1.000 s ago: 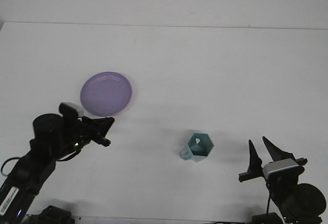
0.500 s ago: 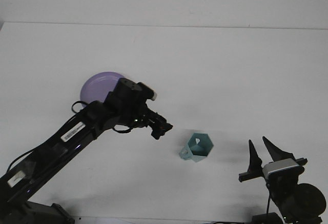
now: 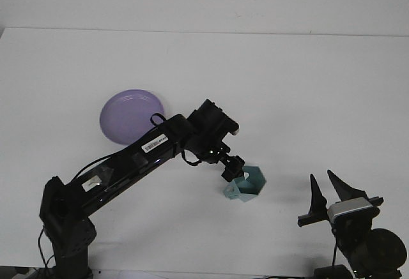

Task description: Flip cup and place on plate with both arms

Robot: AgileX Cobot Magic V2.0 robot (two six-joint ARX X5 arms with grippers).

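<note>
A teal faceted cup [image 3: 250, 184] lies on its side on the white table, mouth facing the camera, its handle at the lower left. My left gripper [image 3: 232, 168] reaches in from the left on a stretched arm and sits right at the cup's upper left rim; its fingers are too dark and bunched to read. The purple plate [image 3: 130, 115] lies flat at the left, partly behind the left arm. My right gripper [image 3: 326, 191] stands open near the front right, pointing up, well right of the cup.
The left arm [image 3: 147, 154] stretches diagonally across the table from the front left corner to the cup. The table's far edge [image 3: 204, 31] meets a white wall.
The left arm has swung rightward, from beside the plate to the cup's rim. The cup, the plate and the right gripper have not moved.
</note>
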